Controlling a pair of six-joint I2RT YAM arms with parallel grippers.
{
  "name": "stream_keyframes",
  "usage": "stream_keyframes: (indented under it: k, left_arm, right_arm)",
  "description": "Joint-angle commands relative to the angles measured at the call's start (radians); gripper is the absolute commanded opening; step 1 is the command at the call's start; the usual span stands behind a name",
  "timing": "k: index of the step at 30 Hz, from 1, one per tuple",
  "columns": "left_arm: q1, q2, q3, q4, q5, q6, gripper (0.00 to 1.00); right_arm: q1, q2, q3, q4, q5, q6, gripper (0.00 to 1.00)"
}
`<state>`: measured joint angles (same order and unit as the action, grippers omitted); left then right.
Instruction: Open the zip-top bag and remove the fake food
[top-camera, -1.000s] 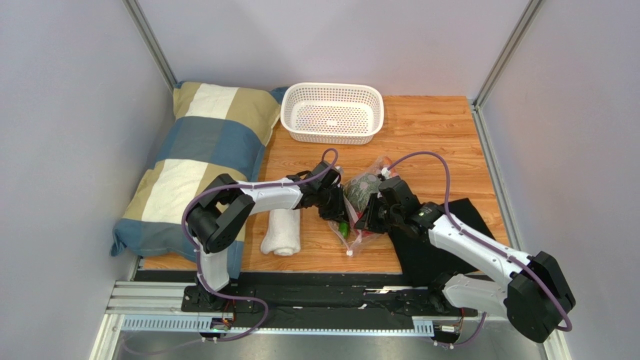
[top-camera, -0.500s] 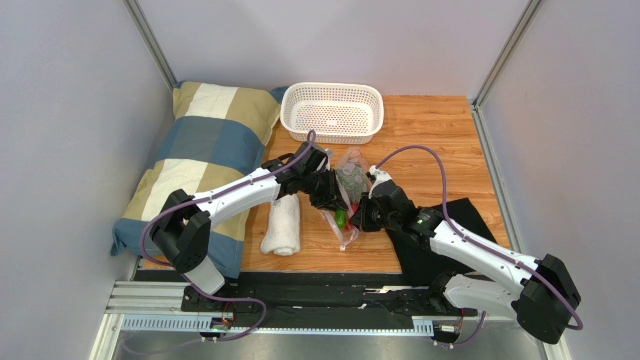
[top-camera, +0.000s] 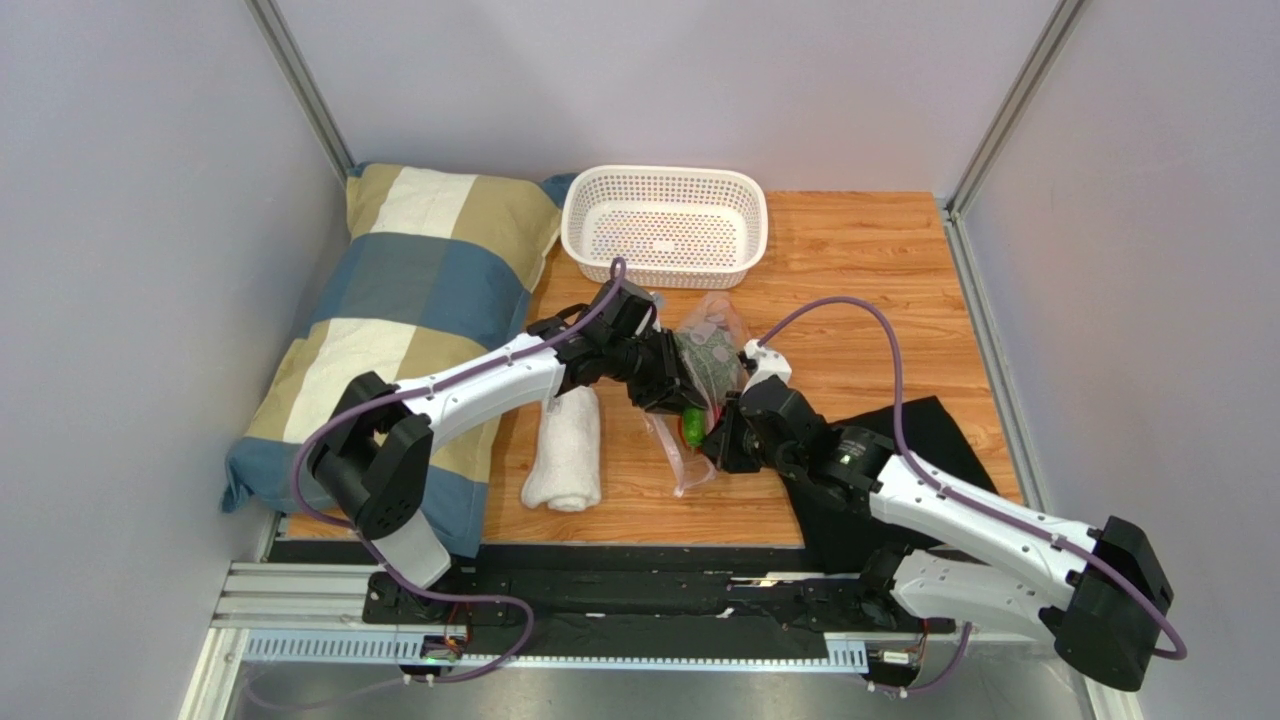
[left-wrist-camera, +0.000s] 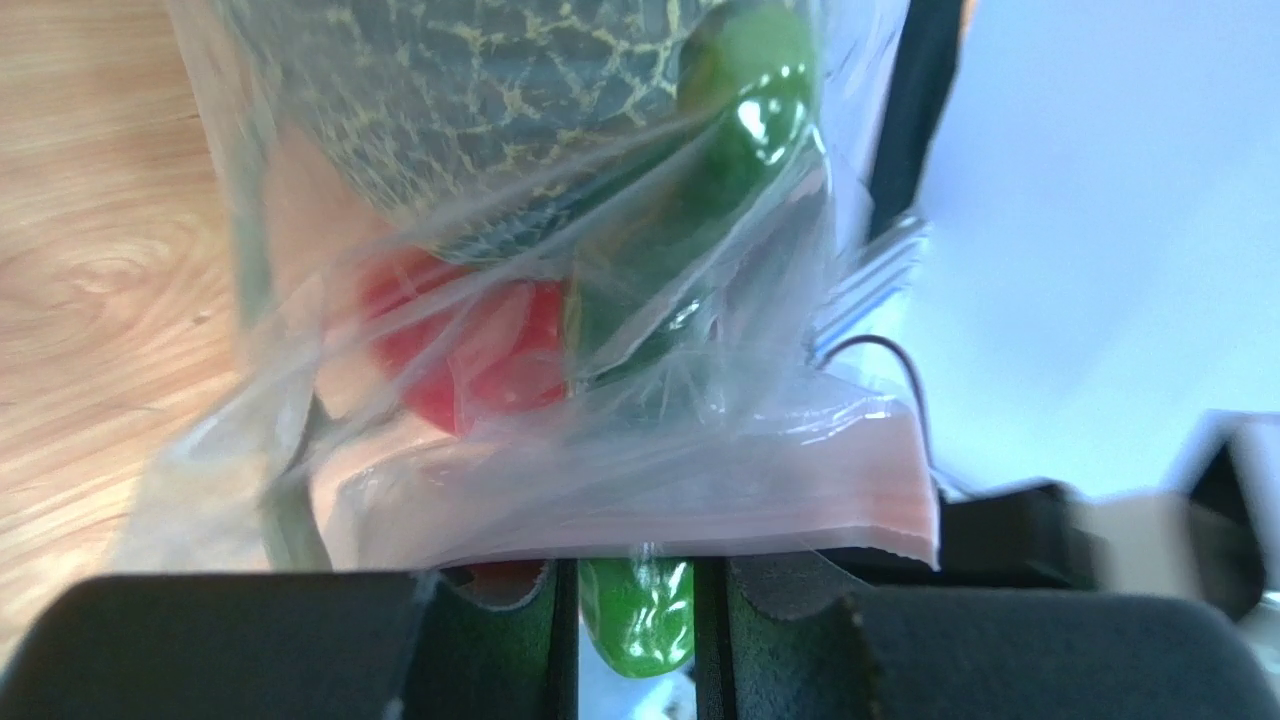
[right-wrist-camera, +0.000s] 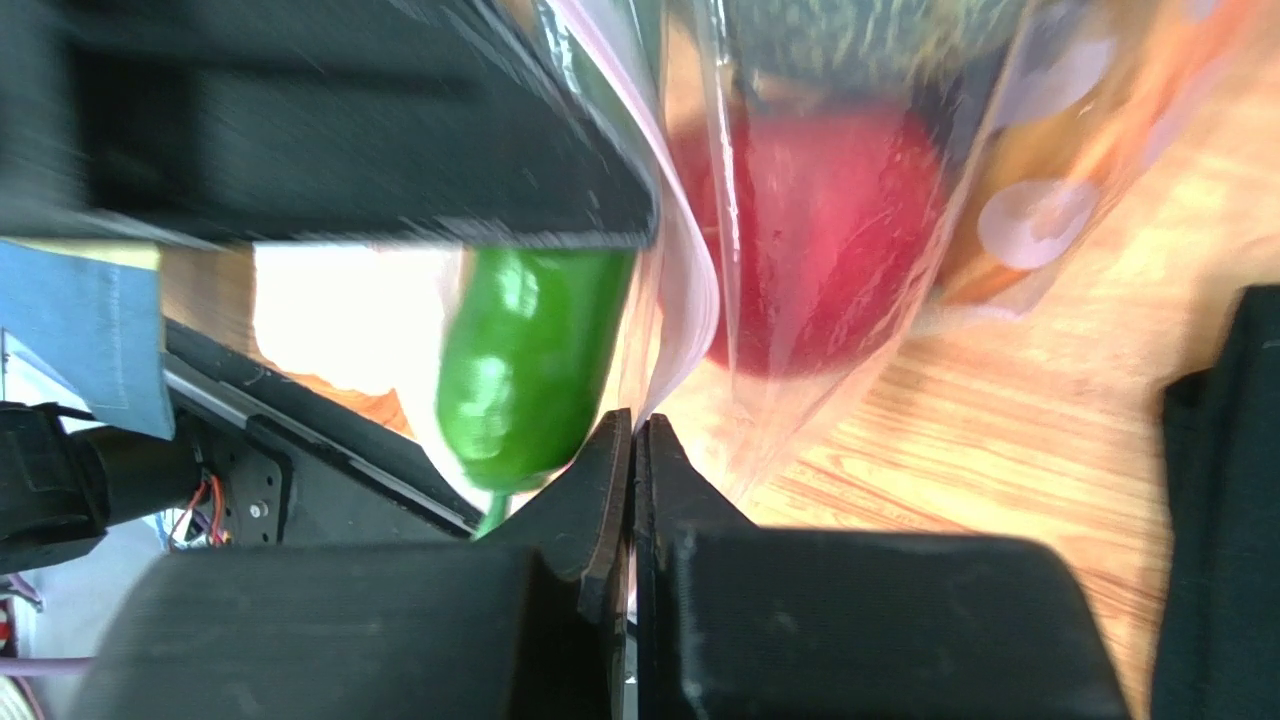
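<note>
The zip-top bag (top-camera: 706, 348) rests on the table between my two grippers, its pinkish zip strip (left-wrist-camera: 676, 503) held up at the grippers. Inside it are the bumpy green vegetable (left-wrist-camera: 481, 75) and the red tomato (left-wrist-camera: 451, 353), which the right wrist view also shows (right-wrist-camera: 827, 240). The green pepper (top-camera: 691, 429) sticks out past the strip. My left gripper (left-wrist-camera: 639, 630) is closed to a pepper's width, with the pepper's end (right-wrist-camera: 526, 360) between its fingers. My right gripper (right-wrist-camera: 634, 450) is shut on the bag's clear lip. In the top view the left gripper (top-camera: 672, 398) and the right gripper (top-camera: 726, 443) sit close together.
A white basket (top-camera: 661, 273) stands at the back of the table. A rolled white towel (top-camera: 564, 458) lies left of the bag. A checked pillow (top-camera: 391, 330) fills the left side. A black cloth (top-camera: 932, 435) lies under the right arm.
The left gripper rose while the bag stayed on the table. The bag's bulk now rests nearer the basket and the pepper shows below it.
</note>
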<state>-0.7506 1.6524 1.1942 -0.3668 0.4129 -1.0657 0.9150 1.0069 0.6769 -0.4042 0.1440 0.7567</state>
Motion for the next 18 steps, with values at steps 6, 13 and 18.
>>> stream_keyframes:
  k: [6, 13, 18]
  left_arm:
    - [0.054, -0.048, -0.051, 0.236, 0.082, -0.146, 0.0]
    - [0.037, -0.115, -0.076, -0.041, 0.277, 0.094, 0.0]
    - [0.028, -0.206, -0.125, -0.257, 0.288, 0.275, 0.0]
  right_arm:
    - [0.067, -0.008, -0.082, 0.027, -0.008, 0.079, 0.0]
    - [-0.122, 0.128, -0.016, 0.011, 0.016, -0.002, 0.0]
    - [-0.168, 0.189, 0.165, -0.07, 0.003, -0.108, 0.0]
